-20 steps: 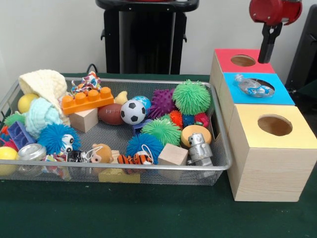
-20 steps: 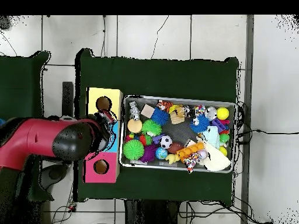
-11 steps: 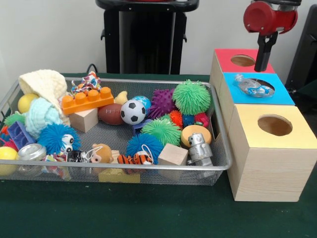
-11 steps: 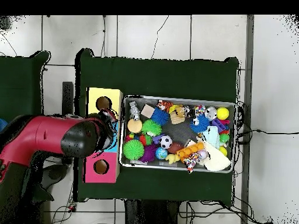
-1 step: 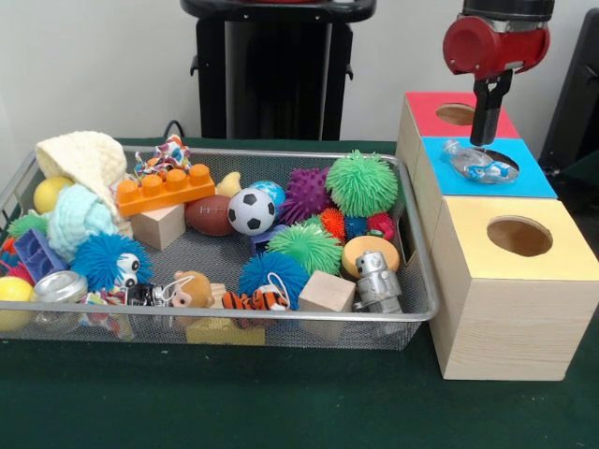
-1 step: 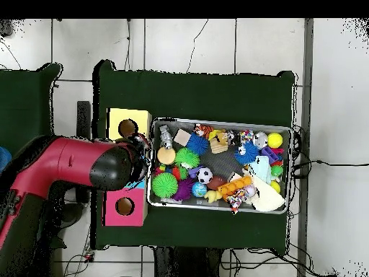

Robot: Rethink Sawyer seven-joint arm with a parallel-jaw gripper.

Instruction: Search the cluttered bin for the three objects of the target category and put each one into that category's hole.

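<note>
Above the blue box (image 5: 487, 168), the hand (image 5: 483, 138) is hovering over a clear toy (image 5: 477, 162); its grip is unclear.

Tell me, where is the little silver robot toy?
In the front view, the silver robot toy stands in the mesh bin's near right corner, beside a plain wooden cube and just in front of a round orange toy.

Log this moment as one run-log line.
gripper: above blue box | clear object: lying across blue box's hole | bin: full
</note>
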